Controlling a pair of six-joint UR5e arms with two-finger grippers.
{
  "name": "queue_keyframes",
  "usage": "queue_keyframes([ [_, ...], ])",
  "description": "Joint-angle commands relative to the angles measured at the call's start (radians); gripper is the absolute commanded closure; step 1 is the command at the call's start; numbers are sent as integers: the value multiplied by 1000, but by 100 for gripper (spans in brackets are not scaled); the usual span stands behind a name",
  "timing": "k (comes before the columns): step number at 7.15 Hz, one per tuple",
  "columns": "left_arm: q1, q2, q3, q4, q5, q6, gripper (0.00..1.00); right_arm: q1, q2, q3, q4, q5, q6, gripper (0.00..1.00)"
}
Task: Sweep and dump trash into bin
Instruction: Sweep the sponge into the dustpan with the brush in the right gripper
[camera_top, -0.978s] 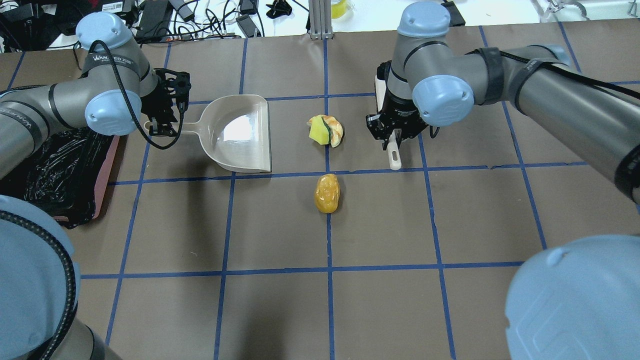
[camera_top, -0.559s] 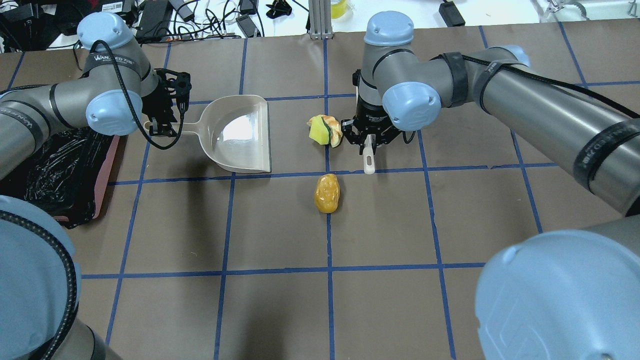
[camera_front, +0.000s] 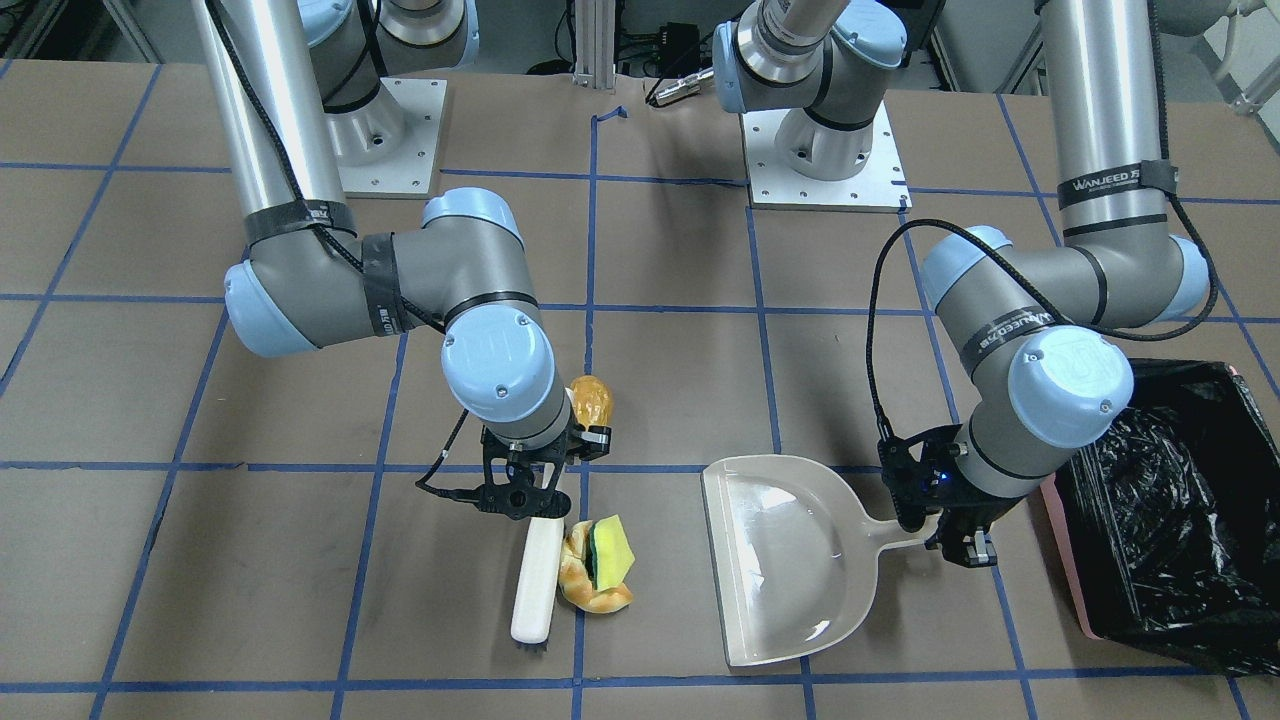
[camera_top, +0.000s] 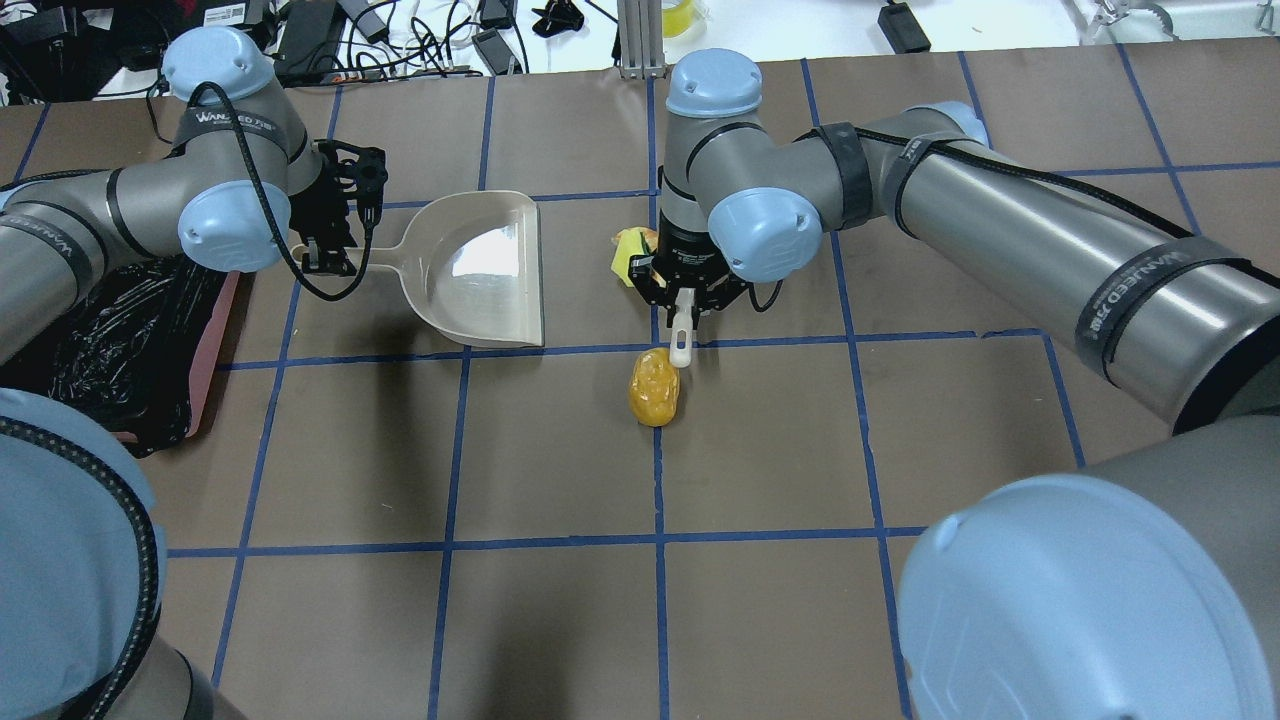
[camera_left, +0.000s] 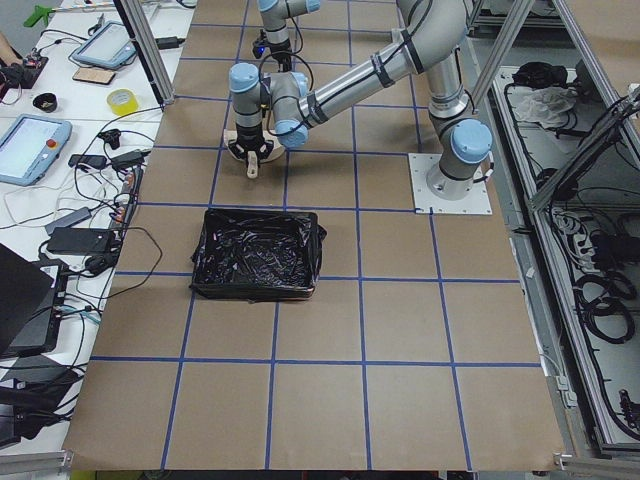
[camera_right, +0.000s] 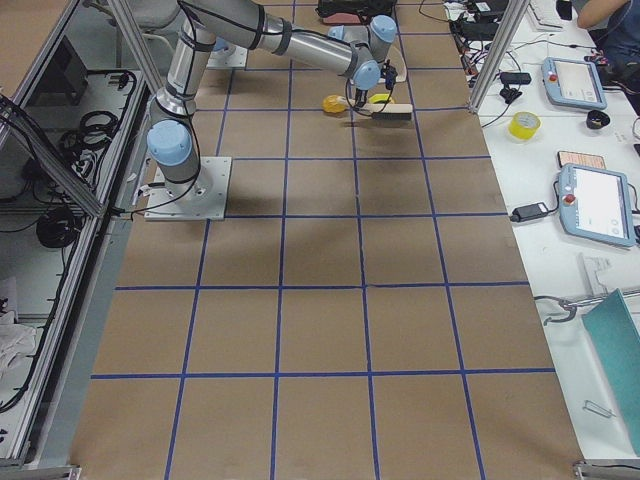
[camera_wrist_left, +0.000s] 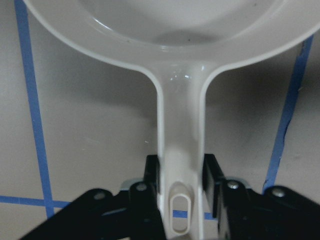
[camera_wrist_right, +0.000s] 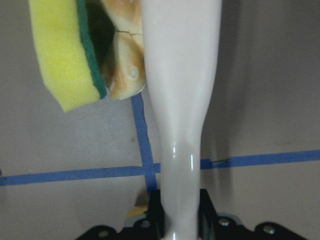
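Brown paper crossed with blue tape is covering the desk (camera_front: 680, 260). From the operators' side, the right tool (camera_front: 533, 495) is pinching the white handle of a brush (camera_front: 535, 580), which is stretching toward the near edge. The yellow, green-backed sponge (camera_front: 612, 545) is leaning on the tan bread ring (camera_front: 590, 595), and the ring is touching the brush's right flank in this view. The potato piece (camera_front: 592, 400) is sitting farther back, beside the right wrist. Further right, the left tool (camera_front: 935, 530) is clamping the handle of the beige dustpan (camera_front: 790, 560), whose open mouth is facing the sponge. The bin (camera_front: 1068, 570), lined with black plastic, is standing at this view's far right, near that tool.

From overhead, the brush's handle tip is poking out beneath the right tool, just beside the potato piece. The sponge is mostly hiding behind the wrist.

From the desk's left end, the bin is standing nearest the camera.

At the left wrist, both fingers (camera_wrist_left: 152, 172) are pressing against the dustpan handle. At the right wrist, the fingers (camera_wrist_right: 154, 220) are squeezing the brush handle, with the sponge and bread ring lying to its left.
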Motion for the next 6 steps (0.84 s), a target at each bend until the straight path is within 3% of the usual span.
queue_keyframes([
  [1, 0, 4, -1, 0, 0, 1, 100, 60, 41, -69, -2, 52, 124, 100],
  [6, 0, -2, -1, 0, 0, 0, 100, 180, 201, -316, -47, 193, 383, 100],
])
